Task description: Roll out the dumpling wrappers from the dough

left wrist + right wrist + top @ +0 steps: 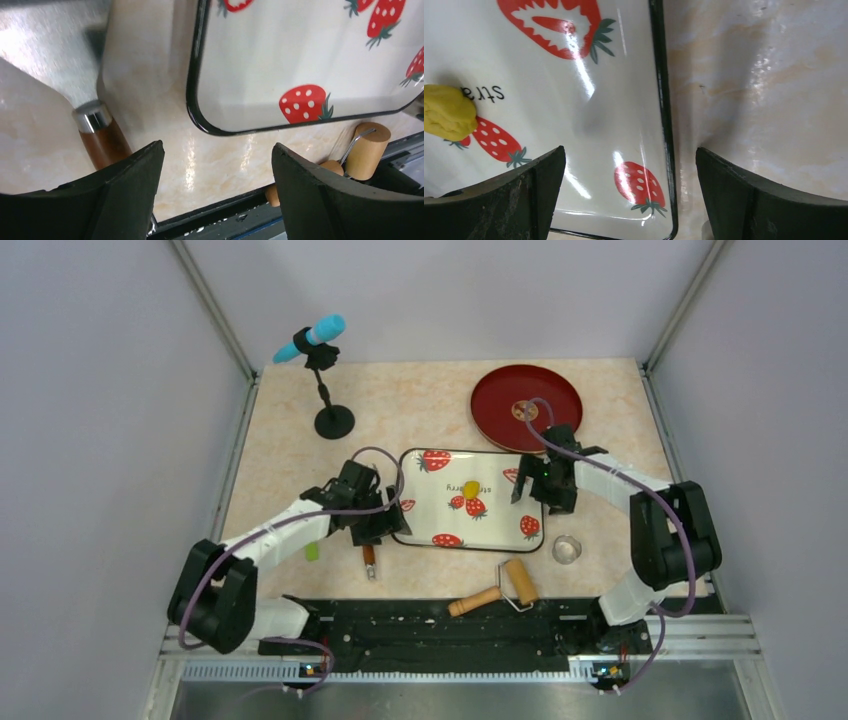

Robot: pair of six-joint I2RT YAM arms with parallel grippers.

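Observation:
A small lump of bright yellow dough [471, 487] lies near the middle of the strawberry-print tray [428, 508]; in the right wrist view the dough [446, 112] is at the left edge. No dumpling wrappers are in view. My left gripper [377, 528] hovers open at the tray's near-left corner [197, 107], nothing between its fingers [135, 175]. My right gripper [538, 495] is open and empty, straddling the tray's right rim [663, 115]. The wooden roller [505, 587] lies in front of the tray, and its end [367, 150] shows in the left wrist view.
A brown-handled metal tool [369, 558] lies left of the tray, its handle [100, 137] beside my left finger. A small metal ring [567, 548] sits near the tray's right corner. A red plate [527, 407] and a microphone stand [325, 380] are at the back.

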